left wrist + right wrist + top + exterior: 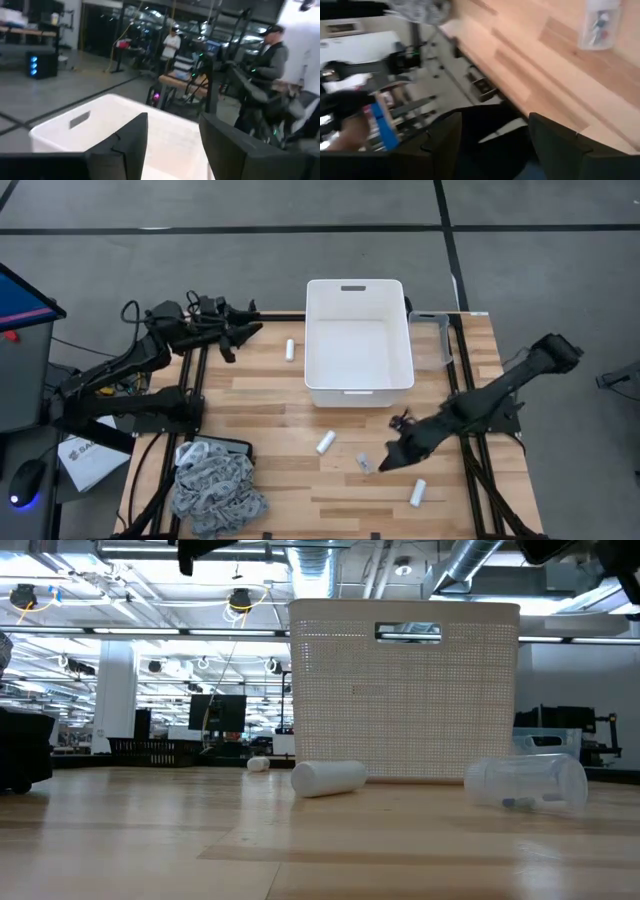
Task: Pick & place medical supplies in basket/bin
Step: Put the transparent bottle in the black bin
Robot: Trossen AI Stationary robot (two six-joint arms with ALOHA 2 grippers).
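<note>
Three gauze rolls: we count one [290, 349] just left of the white tub, one [325, 442] in front of the tub near the table's middle, and one [418, 492] toward the front right of the table.
White tub [358, 290]: large, deep, with a handle slot; it stands at the back centre of the table [270, 395] and we see nothing inside it from above.
Clear bin [432, 340]: small, just beside the tub's right wall at the table's back right.
Vial [365, 463]: we note a small clear item lying on the wood close to the right end effector; in the low view a clear container [527, 783] lies on its side in front of the tub, though we cannot tell whether it is the same item.
Grey patterned bandage [214, 490]: bunched in a heap at the table's front left corner, partly over a black pouch [232, 446].
Right end effector [385, 464]: well above the front right of the table, near the vial; its wrist view shows the two fingers [442, 145] spread apart with nothing between them.
Left end effector [238, 332]: moving high over the back left edge, well apart from the supplies; fingers [127, 142] apart and holding nothing.
Background: we observe two people standing in the room beyond the table in the left wrist view.
</note>
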